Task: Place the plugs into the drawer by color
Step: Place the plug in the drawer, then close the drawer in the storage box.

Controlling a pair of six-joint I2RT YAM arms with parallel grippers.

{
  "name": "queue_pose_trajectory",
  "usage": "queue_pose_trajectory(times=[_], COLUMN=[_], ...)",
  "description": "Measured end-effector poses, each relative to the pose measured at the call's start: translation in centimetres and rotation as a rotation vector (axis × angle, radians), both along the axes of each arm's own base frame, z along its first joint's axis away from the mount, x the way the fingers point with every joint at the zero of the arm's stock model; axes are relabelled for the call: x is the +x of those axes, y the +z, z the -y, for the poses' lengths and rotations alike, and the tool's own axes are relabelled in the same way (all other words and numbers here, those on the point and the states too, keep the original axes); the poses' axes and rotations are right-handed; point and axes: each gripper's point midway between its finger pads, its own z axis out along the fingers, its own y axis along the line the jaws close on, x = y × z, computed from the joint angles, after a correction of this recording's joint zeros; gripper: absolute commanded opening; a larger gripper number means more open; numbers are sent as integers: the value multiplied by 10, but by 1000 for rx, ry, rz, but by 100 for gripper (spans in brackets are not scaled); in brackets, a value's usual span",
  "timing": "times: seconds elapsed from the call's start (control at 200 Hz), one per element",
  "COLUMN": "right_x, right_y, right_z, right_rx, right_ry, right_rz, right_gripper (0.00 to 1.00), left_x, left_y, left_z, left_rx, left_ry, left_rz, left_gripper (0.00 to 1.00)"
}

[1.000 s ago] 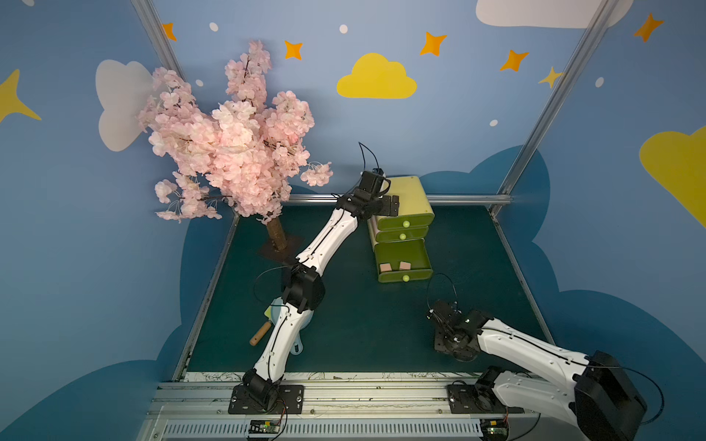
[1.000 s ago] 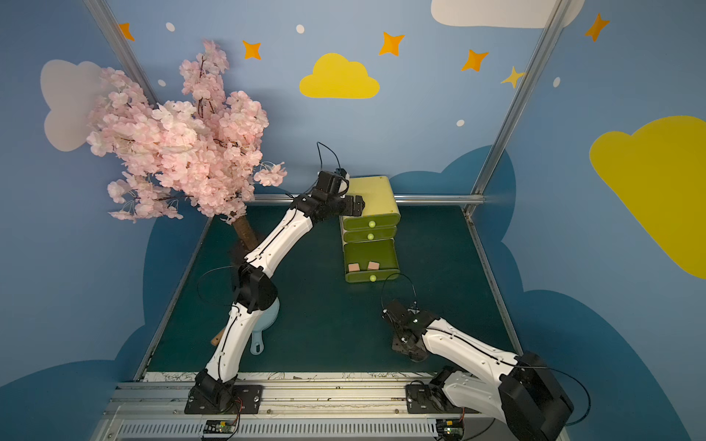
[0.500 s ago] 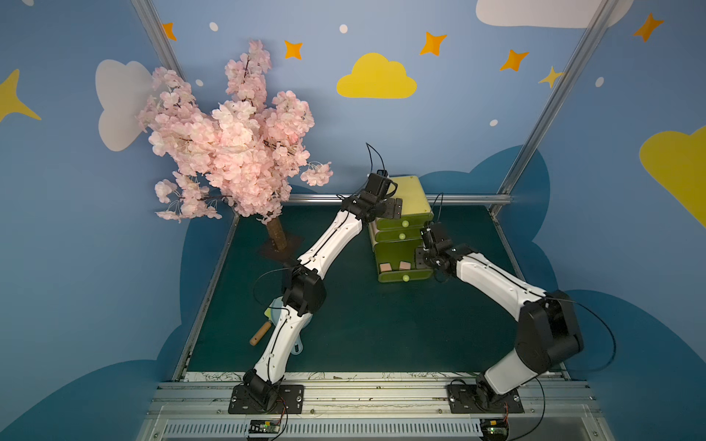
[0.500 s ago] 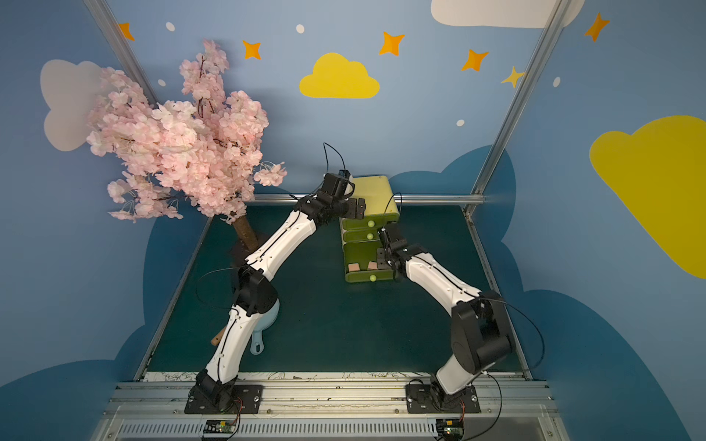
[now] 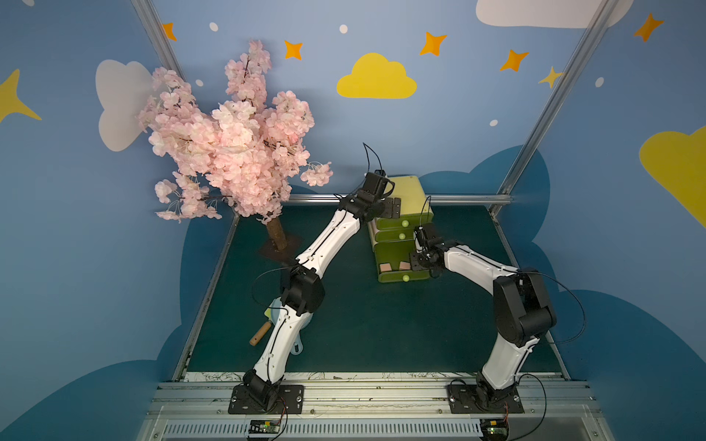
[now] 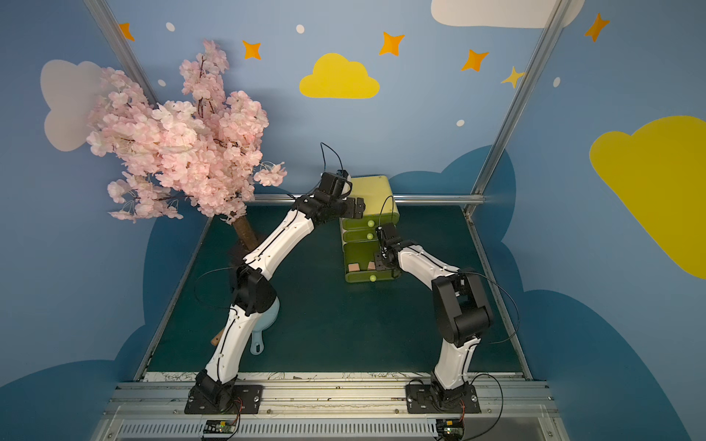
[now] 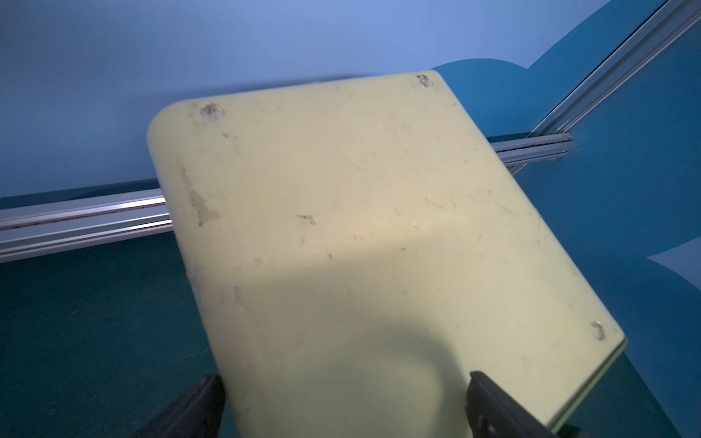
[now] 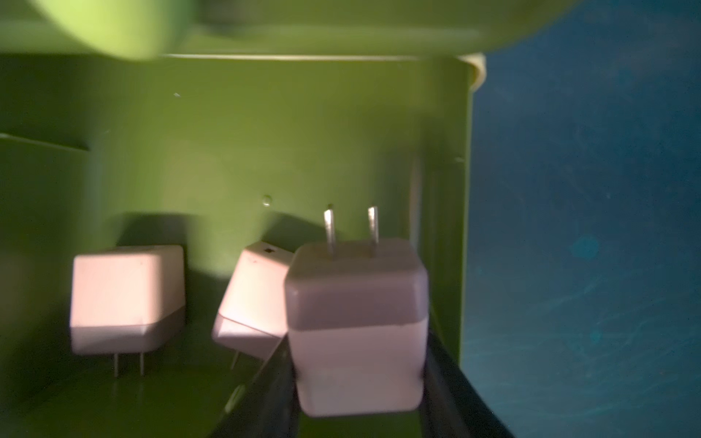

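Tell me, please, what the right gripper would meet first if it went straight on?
Probably the open drawer's floor, with the plug between its fingers touching down first; the two other plugs lie aside. Depth is unclear.

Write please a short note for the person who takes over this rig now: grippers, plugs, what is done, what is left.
Left gripper: open, fingers over the chest top, holding nothing.
Right gripper: in the open bottom drawer, with a pink plug between its fingers; gripped or released is unclear.
Done: two pink plugs lie in that drawer.
Left: let the third go, withdraw, shut the drawer. The upper drawers are shut; blue and green plugs are not in view.
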Motion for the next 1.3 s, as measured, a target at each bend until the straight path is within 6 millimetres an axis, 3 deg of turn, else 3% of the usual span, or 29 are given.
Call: queue_pose_trajectory(times=[0.125, 0.2, 0.24, 0.365, 0.506, 0.571, 0.776, 0.916, 1.066, 1.297], right_x=[-27, -44, -53, -80, -104, -95, -40, -10, 19, 55], right_y=[9, 15, 14, -6, -47, -59, -54, -53, -47, -45], right_z=[6, 0, -6, -23, -30, -32, -56, -62, -77, -83], right_rx=[84, 125, 143, 193, 191, 189, 261, 351, 526, 826], right_ry=[-6, 15, 31, 69, 73, 53, 6, -74, -139, -269], right_rz=[34, 71, 85, 114, 97, 112, 233, 287, 328, 378], right_gripper=[69, 69, 62, 25, 10, 10, 7, 7, 11, 13], left_x=[0, -1, -1, -2, -3, -3, -3, -3, -3, -5], left_y=[-1, -2, -2, -3, -5, -5, -6, -6, -6, -7], left_z=[-1, -1, -2, -2, -3, -3, -4, -4, -4, -3], left_rx=[-29, -48, -55, -70, -81, -85, -88, -87, -86, -80], left_ry=[-1, -2, -4, -3, 1, 5, 11, 11, 12, 12], left_rz=[-22, -39, -47, -64, -80, -86, -92, -92, -92, -90], left_gripper=[100, 100, 100, 100, 99, 99, 99, 99, 99, 99])
